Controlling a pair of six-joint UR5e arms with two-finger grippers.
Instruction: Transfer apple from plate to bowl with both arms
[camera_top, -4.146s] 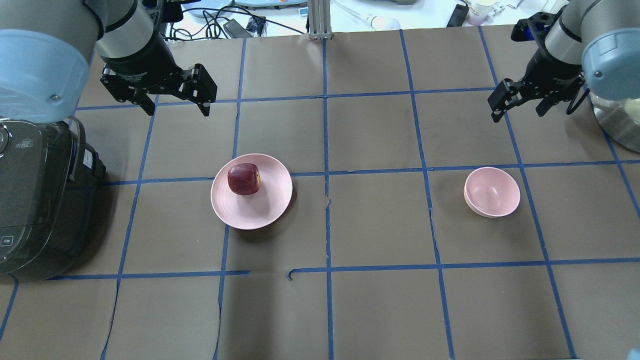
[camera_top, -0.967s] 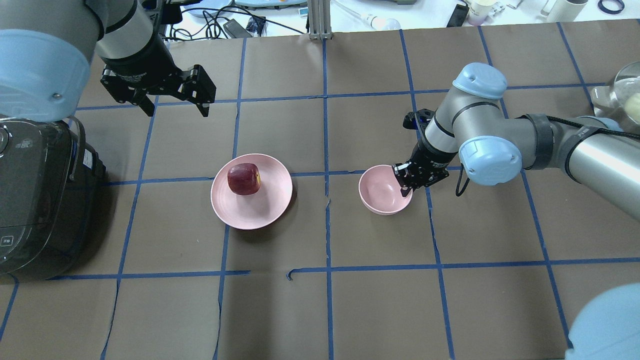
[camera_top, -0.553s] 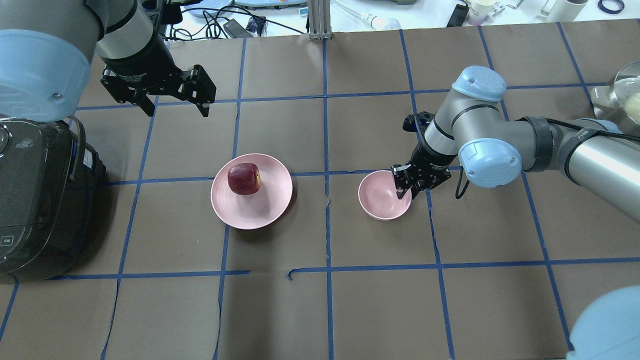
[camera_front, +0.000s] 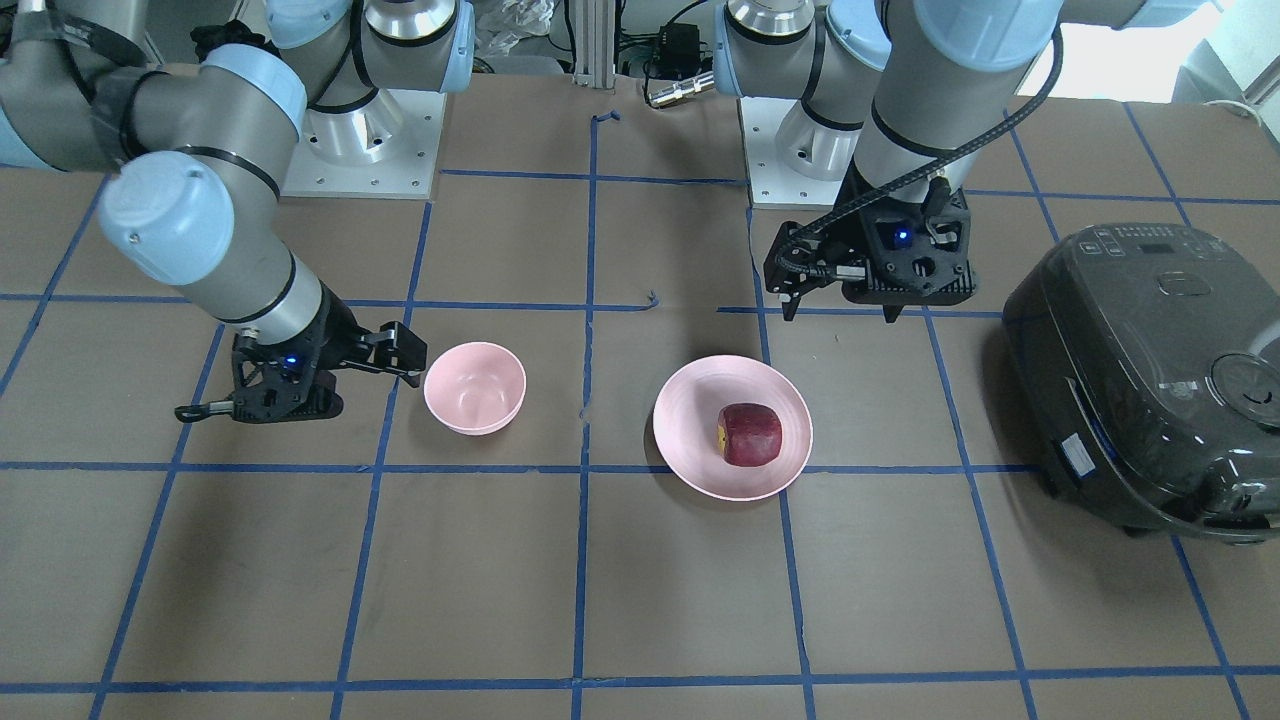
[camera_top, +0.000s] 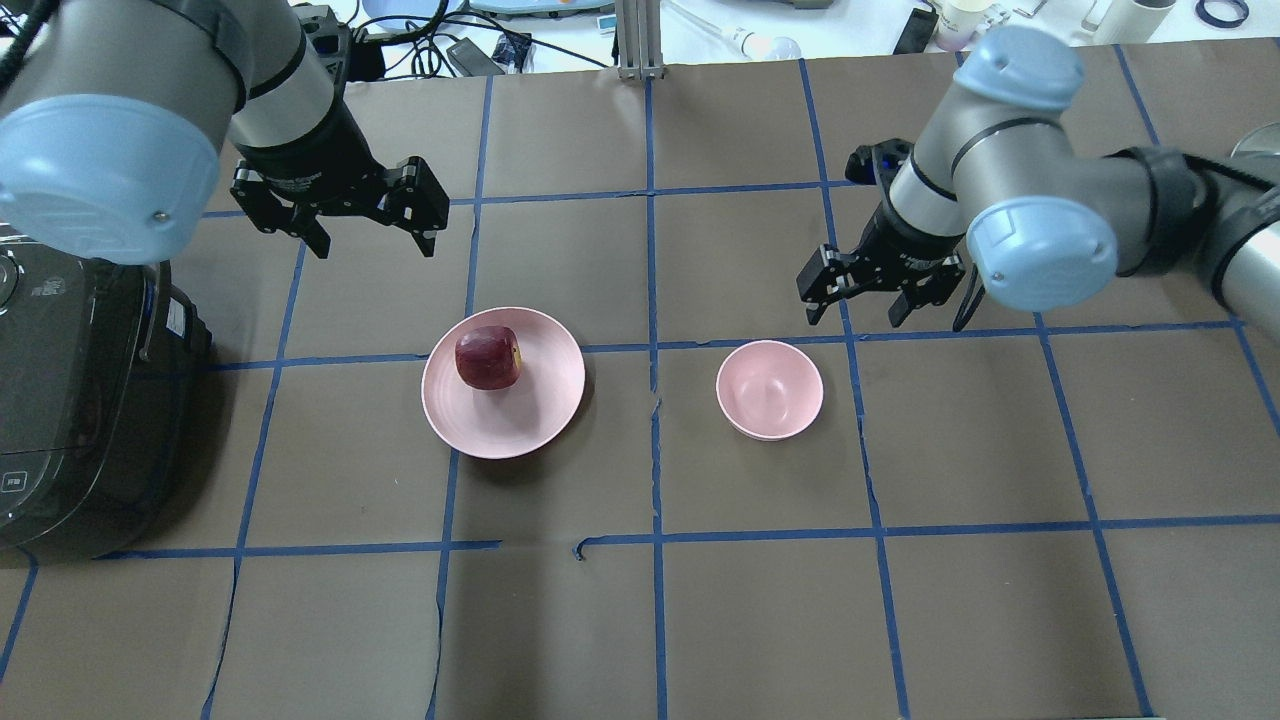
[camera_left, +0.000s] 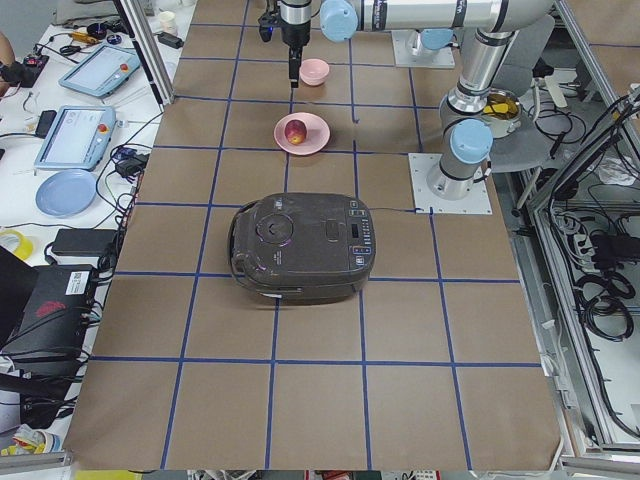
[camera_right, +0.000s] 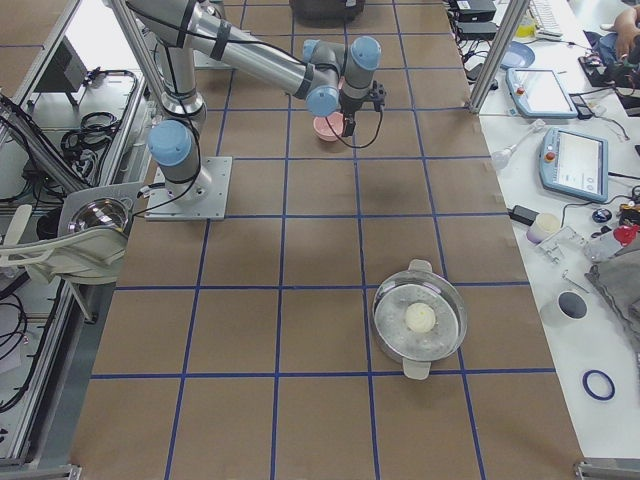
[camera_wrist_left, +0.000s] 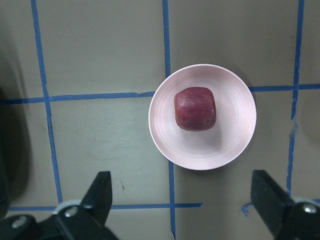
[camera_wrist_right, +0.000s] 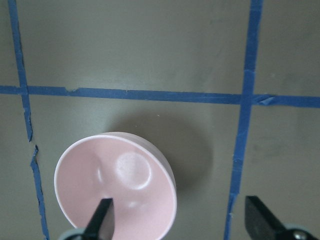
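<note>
Fingers of the left gripper (camera_top: 376, 243) are standing wide apart and holding nothing, hovering at 11 o'clock from the plate (camera_top: 510, 422). The apple (camera_top: 488, 357) is lying on the plate, toward its 11 o'clock edge. The bowl (camera_top: 770, 390) is sitting at 3 o'clock from the plate, apart from it. The right gripper (camera_top: 852, 316) is hanging at 1 o'clock from the bowl, fingers spread, touching nothing; a moment earlier it was pinching the bowl's rim. Print on the rice cooker (camera_top: 80, 400) is too small to read.

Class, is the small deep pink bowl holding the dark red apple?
No, the dark red apple lies on the wide pale pink plate.
</note>
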